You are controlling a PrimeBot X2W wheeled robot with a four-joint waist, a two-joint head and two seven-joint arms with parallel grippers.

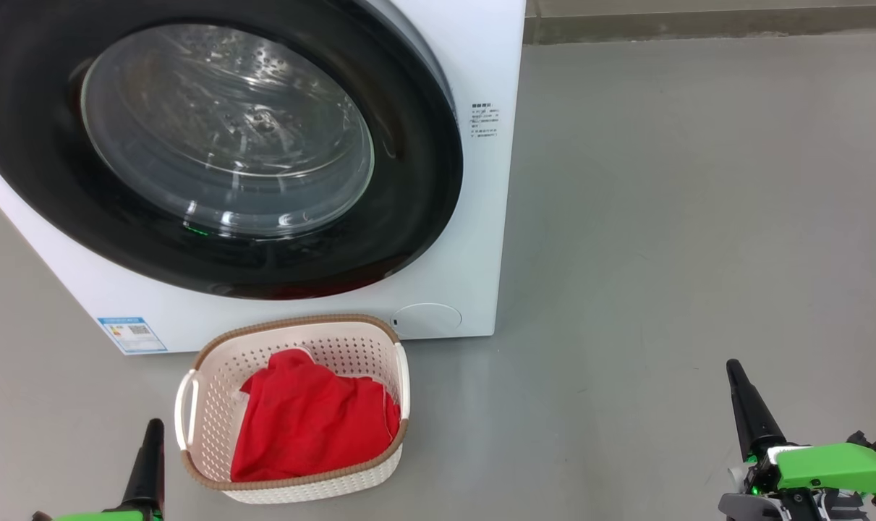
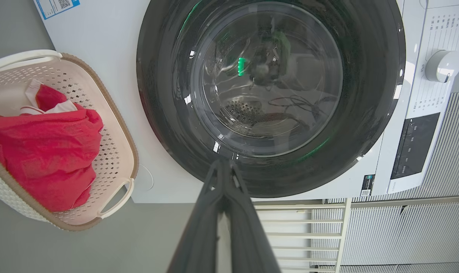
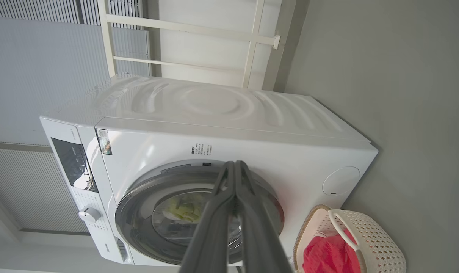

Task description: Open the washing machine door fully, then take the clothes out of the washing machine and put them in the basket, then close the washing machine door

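Red clothes (image 1: pixel 311 423) heaped inside the basket (image 1: pixel 293 323), filling most of it, white trim peeking out at the top. Cream-white basket, full of little holes, brown around the rim, down on the grey floor (image 1: pixel 662 217). Right in front of the washing machine (image 1: pixel 481 181), just below the washing machine door (image 1: pixel 427 181). Big round door with a shiny black rim, pressed shut against the white front. Clear glass bowl (image 1: pixel 228 130) in the middle, with the steel drum (image 2: pixel 244 110) and its tiny holes showing through.

Small blue sticker (image 1: pixel 132 334) at the bottom left corner of the white front, near the basket. Small round flap (image 1: pixel 427 320) at the bottom right, just behind the basket's far corner. Round white knob (image 2: pixel 443 65) and dark panel (image 2: pixel 415 146) up by the top of the machine.

Down at the bottom left of the head view, the left claw (image 1: pixel 152 433), just beside the basket but not touching it. Two dark fingers (image 2: pixel 208 220) squeezed tight together, nothing between them. From its own wrist, tips aimed at the edge of the black rim.

Down at the bottom right, the right claw (image 1: pixel 733 370), well apart from the basket and the machine, over the floor. Fingers clenched tight too, holding nothing. From its own wrist, tips aimed at the door, with the basket and the red clothes off in the lower right corner.
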